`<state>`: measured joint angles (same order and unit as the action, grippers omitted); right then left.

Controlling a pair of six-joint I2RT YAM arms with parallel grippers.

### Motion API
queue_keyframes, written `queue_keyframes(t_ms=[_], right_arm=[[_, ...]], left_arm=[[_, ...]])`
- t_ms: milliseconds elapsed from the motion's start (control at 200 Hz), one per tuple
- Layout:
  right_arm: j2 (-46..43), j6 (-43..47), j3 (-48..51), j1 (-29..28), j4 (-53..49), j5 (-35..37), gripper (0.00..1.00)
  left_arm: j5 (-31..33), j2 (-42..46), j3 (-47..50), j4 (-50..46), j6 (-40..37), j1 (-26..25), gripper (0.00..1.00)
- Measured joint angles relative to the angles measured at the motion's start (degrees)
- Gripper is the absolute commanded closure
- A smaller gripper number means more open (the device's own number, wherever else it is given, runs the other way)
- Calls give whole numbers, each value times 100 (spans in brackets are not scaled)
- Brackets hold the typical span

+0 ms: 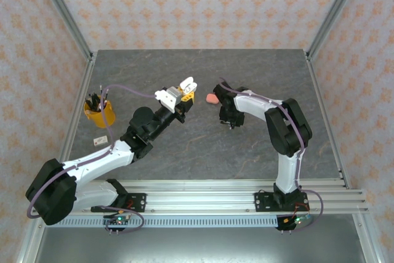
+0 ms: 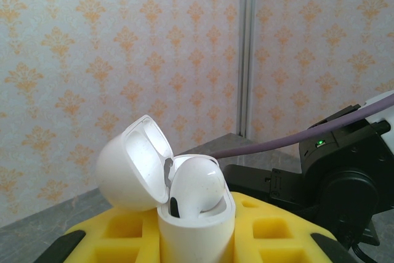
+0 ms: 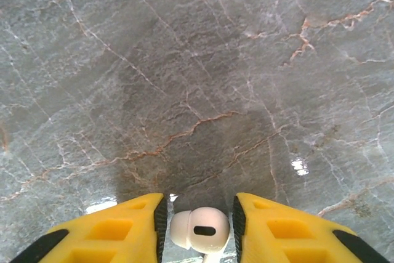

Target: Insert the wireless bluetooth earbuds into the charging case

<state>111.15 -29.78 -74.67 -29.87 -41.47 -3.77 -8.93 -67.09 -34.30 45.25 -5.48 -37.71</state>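
My left claw [image 2: 197, 239] is clamped on the open white charging case [image 2: 132, 170], with one seated earbud [image 2: 197, 186] nestled under the raised lid. My right claw [image 3: 199, 210] hangs over the grey stone table [image 3: 197, 78], its fingers close on either side of a loose white earbud [image 3: 198, 230]; whether they pinch it I cannot tell

Overhead rear view; two close wrist views

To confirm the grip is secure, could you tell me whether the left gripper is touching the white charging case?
Touching. The left wrist view shows the white charging case standing between the left gripper's yellow fingers, both pressed flush against its sides.
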Motion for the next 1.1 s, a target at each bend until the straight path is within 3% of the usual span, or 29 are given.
queue_keyframes(t_ms=[575, 761, 1101], right_arm=[[-177, 181, 229, 0, 236, -24, 73], [-267, 310, 393, 0, 326, -31, 58], [-267, 387, 409, 2, 337, -33, 59]], left_arm=[[-2, 0, 0, -7, 0, 0, 100], [-2, 0, 0, -7, 0, 0, 100], [-2, -2, -2, -7, 0, 0, 100]])
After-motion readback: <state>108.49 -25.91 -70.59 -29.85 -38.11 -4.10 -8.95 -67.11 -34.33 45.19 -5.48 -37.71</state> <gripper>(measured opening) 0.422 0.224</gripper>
